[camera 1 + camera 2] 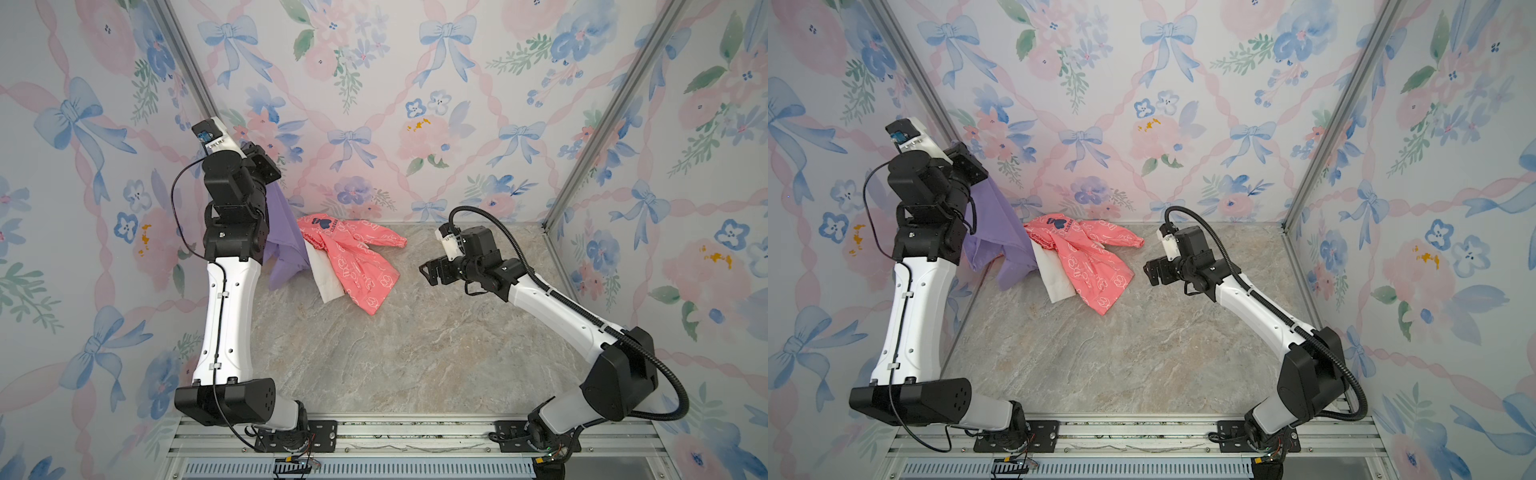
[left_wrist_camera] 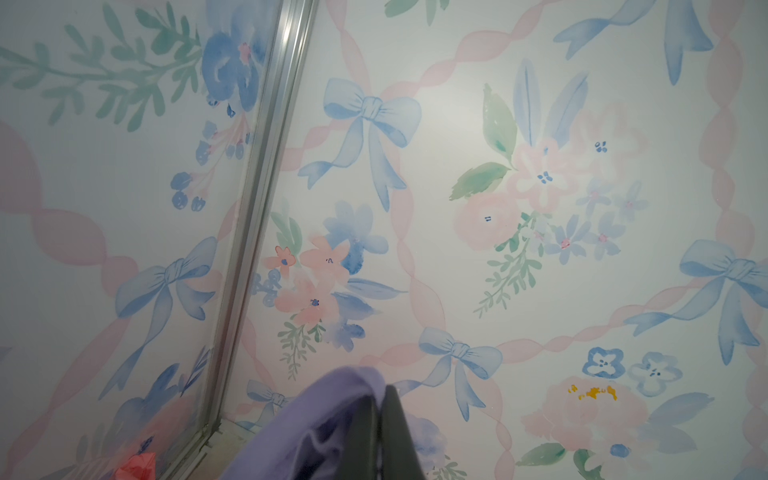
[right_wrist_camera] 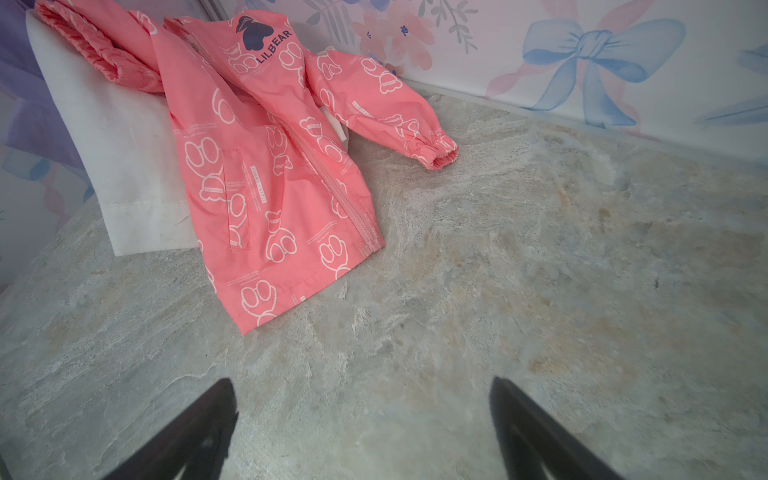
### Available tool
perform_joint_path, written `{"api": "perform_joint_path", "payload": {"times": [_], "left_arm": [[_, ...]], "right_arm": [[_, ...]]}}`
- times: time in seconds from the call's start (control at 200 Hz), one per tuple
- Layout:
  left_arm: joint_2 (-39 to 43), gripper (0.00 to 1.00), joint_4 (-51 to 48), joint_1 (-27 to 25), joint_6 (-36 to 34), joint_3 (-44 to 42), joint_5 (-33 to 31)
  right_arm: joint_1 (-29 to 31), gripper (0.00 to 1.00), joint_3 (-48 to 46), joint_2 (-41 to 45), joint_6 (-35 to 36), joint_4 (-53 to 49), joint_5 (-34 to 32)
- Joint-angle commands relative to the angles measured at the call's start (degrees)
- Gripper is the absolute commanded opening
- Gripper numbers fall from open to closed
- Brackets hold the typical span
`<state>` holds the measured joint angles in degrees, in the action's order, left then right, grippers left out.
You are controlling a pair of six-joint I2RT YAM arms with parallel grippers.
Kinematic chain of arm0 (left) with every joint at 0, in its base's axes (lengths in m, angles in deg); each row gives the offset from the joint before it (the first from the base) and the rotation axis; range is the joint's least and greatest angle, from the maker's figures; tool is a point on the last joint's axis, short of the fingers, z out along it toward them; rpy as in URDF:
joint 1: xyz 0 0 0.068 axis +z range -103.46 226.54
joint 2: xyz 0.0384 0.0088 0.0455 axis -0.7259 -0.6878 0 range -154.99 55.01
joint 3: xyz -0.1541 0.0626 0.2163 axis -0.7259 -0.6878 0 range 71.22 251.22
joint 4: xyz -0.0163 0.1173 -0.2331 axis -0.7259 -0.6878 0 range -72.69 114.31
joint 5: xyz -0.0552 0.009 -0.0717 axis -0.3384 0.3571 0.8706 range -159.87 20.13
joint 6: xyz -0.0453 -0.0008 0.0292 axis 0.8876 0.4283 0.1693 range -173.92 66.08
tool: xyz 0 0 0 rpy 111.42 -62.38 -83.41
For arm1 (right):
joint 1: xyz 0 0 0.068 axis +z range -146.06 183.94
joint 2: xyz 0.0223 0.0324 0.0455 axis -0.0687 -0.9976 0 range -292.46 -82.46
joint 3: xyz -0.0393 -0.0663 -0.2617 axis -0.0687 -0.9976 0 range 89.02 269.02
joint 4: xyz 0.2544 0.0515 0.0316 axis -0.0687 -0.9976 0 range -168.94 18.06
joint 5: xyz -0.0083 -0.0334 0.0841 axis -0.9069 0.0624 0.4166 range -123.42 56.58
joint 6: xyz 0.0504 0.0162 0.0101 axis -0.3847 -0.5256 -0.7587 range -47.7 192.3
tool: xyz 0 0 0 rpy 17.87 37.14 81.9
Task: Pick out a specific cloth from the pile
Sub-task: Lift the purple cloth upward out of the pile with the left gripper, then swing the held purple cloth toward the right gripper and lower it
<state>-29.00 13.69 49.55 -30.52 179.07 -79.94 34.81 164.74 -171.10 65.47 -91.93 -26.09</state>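
The cloth (image 1: 286, 232) (image 1: 1000, 224) is plain lavender-purple and hangs lifted at the back left. My left gripper (image 2: 380, 392) is shut on its upper edge (image 2: 316, 415), high up near the back-left corner post. The cloth's lower end reaches down beside the white cloth (image 1: 326, 278). The pile (image 1: 357, 257) (image 1: 1088, 262) lies on the table: a coral-pink jacket (image 3: 266, 166) over a white cloth (image 3: 124, 158). My right gripper (image 1: 428, 270) (image 1: 1150, 270) (image 3: 361, 380) is open and empty above the table, right of the jacket. In both top views the left gripper's fingers are hidden behind the wrist.
Floral walls close in the marble-patterned table (image 1: 415, 353) on three sides. Aluminium posts (image 1: 187, 62) (image 1: 602, 124) stand at the back corners. A metal rail (image 1: 415, 440) with both arm bases runs along the front edge.
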Motion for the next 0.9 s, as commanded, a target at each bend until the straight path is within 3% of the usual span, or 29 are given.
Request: {"api": "perform_joint_path", "payload": {"times": [0.0,0.3,0.61,0.895], "left_arm": [[-0.25,0.00,5.42,-0.60,-4.04,5.11,0.13],[-3.57,0.00,5.30,-2.51,-5.30,10.51,1.32],[-5.01,0.00,5.27,-5.74,-0.36,1.92,10.91],[-6.58,0.00,5.27,-13.66,-0.80,-7.36,17.13]], "right_arm": [[0.50,0.97,-0.38,0.59,0.77,-0.73,0.40],[0.50,0.97,-0.05,0.22,0.83,-0.86,0.40],[0.50,0.97,0.11,-0.04,0.72,-1.02,0.15],[0.33,0.97,-0.16,0.36,0.26,-0.78,-1.53]]}}
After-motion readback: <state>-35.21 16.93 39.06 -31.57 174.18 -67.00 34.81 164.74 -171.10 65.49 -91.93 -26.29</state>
